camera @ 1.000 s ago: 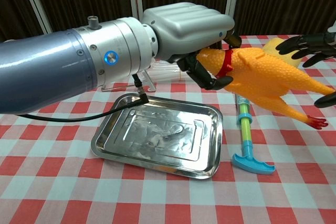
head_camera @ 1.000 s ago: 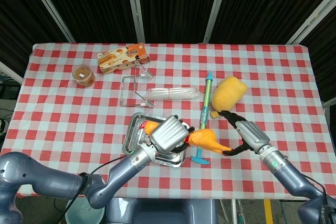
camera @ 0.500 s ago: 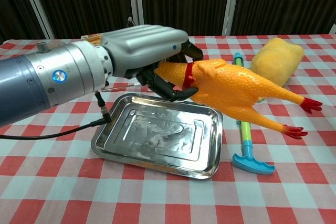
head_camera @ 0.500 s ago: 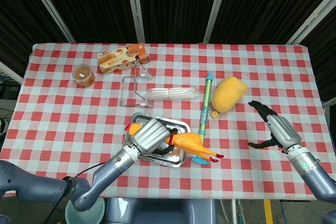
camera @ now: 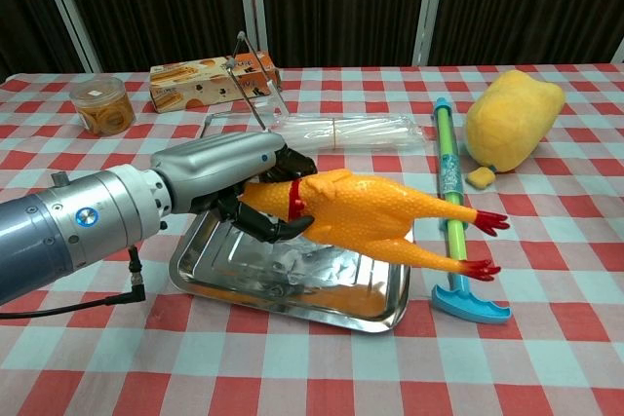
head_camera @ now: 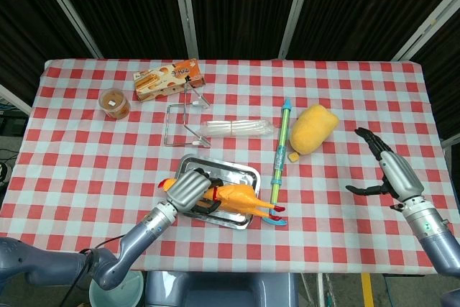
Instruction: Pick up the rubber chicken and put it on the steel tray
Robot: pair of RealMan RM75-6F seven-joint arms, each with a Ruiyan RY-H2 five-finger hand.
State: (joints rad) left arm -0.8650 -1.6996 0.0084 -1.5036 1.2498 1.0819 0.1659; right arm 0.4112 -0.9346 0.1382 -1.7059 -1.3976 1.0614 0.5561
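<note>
Near the table's [head_camera: 72, 149] far left corner stand a jar of snacks [head_camera: 114, 102] and an orange box [head_camera: 167, 79], with a wire stand [head_camera: 184, 121] and a clear plastic packet [head_camera: 233, 129] just beside them. Toward the front edge, the left hand [head_camera: 188, 188] grasps the rubber chicken [camera: 366, 222] by the neck, holding it over the steel tray [camera: 386, 311]; its body hangs above the tray's bright floor and its red feet reach past the tray's right rim. Just right of the tray lies a green and blue water pump toy [head_camera: 279, 157], then a yellow plush [head_camera: 313, 128]. Near the right edge the right hand [head_camera: 393, 175] is released, fingers spread, holding nothing.
</note>
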